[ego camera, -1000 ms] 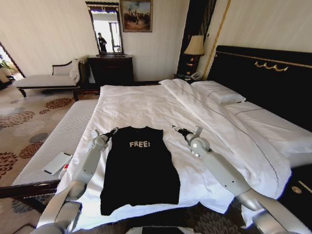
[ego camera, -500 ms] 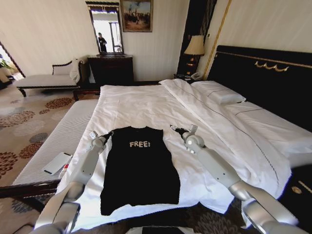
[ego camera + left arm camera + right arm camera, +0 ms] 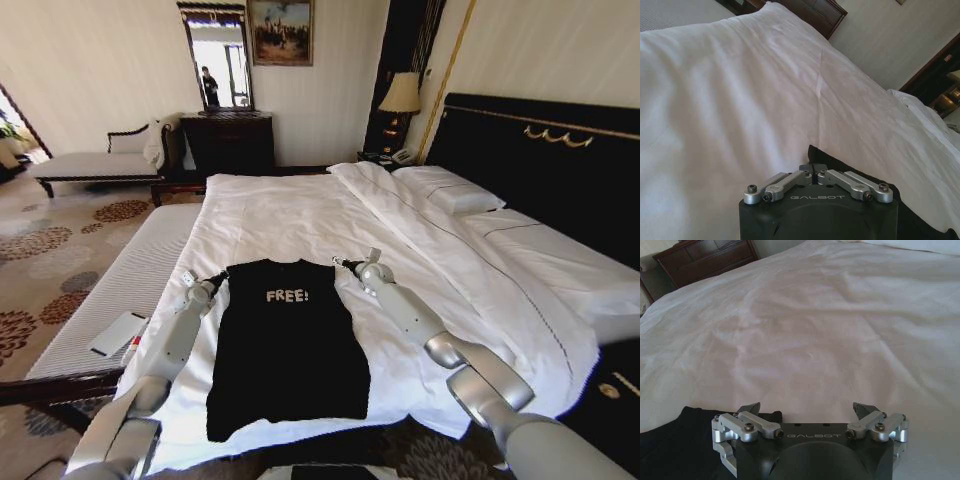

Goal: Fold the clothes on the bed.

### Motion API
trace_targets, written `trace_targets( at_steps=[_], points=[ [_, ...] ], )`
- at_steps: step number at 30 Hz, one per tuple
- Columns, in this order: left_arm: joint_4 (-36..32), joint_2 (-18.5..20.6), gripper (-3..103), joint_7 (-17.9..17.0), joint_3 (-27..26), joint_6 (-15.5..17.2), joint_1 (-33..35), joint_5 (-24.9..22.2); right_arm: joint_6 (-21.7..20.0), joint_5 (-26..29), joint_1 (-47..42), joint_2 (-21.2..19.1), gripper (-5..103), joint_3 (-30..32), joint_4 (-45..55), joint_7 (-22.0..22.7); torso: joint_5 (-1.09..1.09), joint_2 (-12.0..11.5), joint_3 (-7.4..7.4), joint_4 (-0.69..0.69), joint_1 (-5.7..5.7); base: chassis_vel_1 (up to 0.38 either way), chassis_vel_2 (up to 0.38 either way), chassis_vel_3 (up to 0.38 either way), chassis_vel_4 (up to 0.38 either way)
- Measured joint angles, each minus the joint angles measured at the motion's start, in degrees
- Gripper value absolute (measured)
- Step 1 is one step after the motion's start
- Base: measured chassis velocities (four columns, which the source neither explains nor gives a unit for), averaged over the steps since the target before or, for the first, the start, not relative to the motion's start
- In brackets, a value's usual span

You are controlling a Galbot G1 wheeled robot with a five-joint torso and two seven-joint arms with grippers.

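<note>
My left gripper (image 3: 219, 277) sits at the left shoulder corner of the black sleeveless cotton T-shirt (image 3: 288, 345), and in the left wrist view its fingers (image 3: 813, 168) are drawn together with the dark shoulder edge right at their tips. I judge they are pinched on the cloth, though the bite itself is hidden under the gripper body. My right gripper (image 3: 343, 264) hangs just above the shirt's other shoulder corner with its jaws spread wide; in the right wrist view the black fabric lies under the one finger (image 3: 751, 409), while the other stands over bare white duvet.

From the biggest thing down: the large bed (image 3: 300, 215) with its white duvet and dark headboard carries the work. The T-shirt lies flat on the near part of it, collar pointing away from me and hem toward me. The small white "FREE!" lettering (image 3: 287, 296) faces up on the chest. There are no sleeves to tuck in, and the shirt lies spread at its full width.

I have both arms at the collar end, one per corner, because I judge the fold in hand brings the top edge down toward the hem. Holding both corners keeps that edge straight. The right side has not closed yet.
</note>
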Motion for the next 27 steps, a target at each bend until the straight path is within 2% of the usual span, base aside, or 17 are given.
trace_targets(
  at_steps=[5,10,18,19,21,26,27],
  points=[
    [-0.86,0.61,0,0.08,0.30,-0.34,0.47,0.33,0.28,-0.91,-0.56,0.53,100,1.45,-1.58,-1.47,0.00,0.00,0.00,0.01,0.00,0.000,0.000,0.000,0.000],
    [-0.96,1.02,0,0.16,0.73,-0.68,0.32,0.77,0.99,3.39,-1.16,1.74,100,2.18,-0.54,-3.94,0.01,0.01,0.00,0.03,0.00,0.000,0.000,0.000,0.000],
    [-1.51,1.15,0,0.16,1.00,-1.00,0.38,1.14,0.49,3.61,-1.19,2.81,100,0.70,-0.86,-5.08,0.01,0.01,-0.01,0.03,-0.01,0.000,0.000,0.000,0.000],
    [-1.59,1.18,0,0.19,1.05,-1.09,0.38,1.28,0.09,3.44,-1.29,3.01,103,0.49,-0.94,-5.50,0.00,0.01,-0.01,0.02,-0.01,0.000,0.000,0.000,0.000],
    [-1.63,1.19,0,0.24,1.09,-1.15,0.38,1.35,-0.18,2.69,-1.38,3.21,93,0.32,-1.35,-6.08,0.00,0.01,0.00,0.02,-0.01,0.000,0.000,0.000,0.000],
    [-1.62,1.14,0,0.34,1.10,-1.34,0.24,1.56,-0.21,1.82,-1.42,3.38,83,0.31,-1.86,-6.77,0.01,0.00,0.00,0.02,-0.01,0.000,0.000,0.000,0.000],
    [-1.60,1.09,0,0.38,1.10,-1.39,0.19,1.65,-0.21,1.66,-1.44,3.39,78,0.32,-1.90,-6.98,0.01,0.01,-0.01,0.02,-0.01,0.000,0.000,0.000,0.000]
  ],
)
